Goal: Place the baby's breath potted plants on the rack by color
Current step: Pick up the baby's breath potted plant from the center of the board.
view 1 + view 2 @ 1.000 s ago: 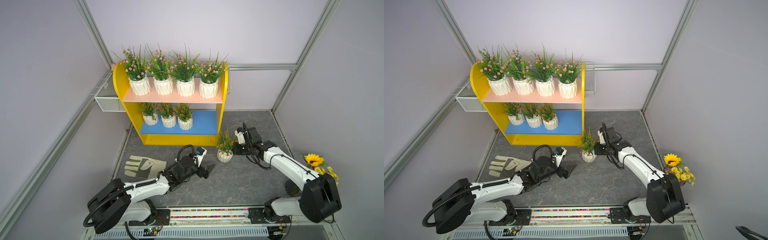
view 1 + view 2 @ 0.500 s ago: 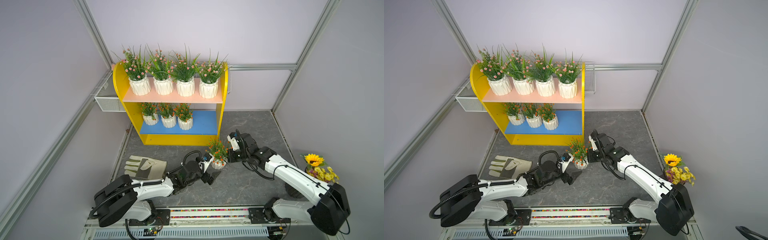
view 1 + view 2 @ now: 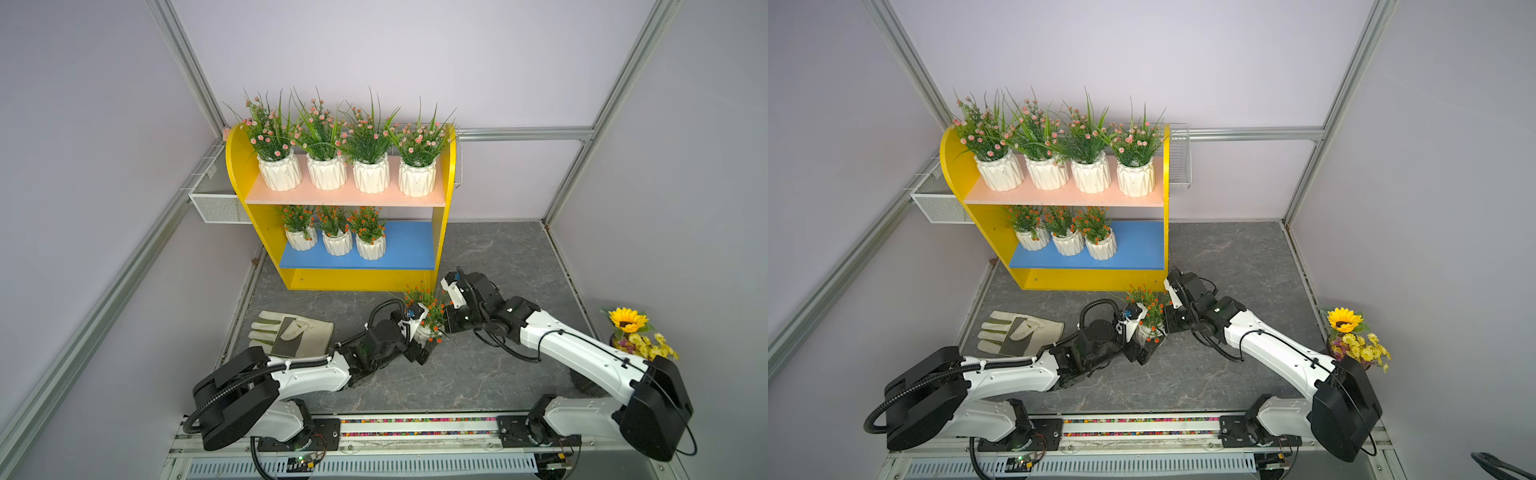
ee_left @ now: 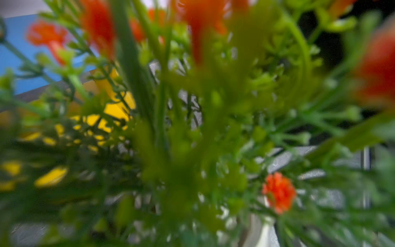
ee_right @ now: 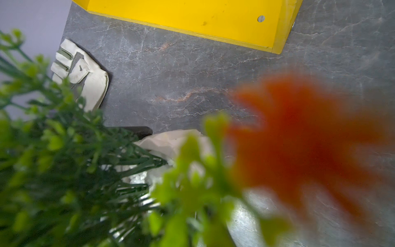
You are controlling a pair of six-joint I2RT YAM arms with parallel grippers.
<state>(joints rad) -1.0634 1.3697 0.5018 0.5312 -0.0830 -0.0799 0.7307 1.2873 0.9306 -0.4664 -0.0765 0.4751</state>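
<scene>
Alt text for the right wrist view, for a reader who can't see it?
An orange-red potted plant fills the foreground in blur, one blossom close to the lens, its white faceted pot showing through the sprigs. Beyond it lie the grey marbled tabletop, a pale work glove and the yellow rack's base.

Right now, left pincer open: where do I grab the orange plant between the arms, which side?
I'd take the orange plant by its white pot, low, from the left arm's side. It's upright; sprigs are thin, and the right pincer is shut in the foliage opposite.
</scene>
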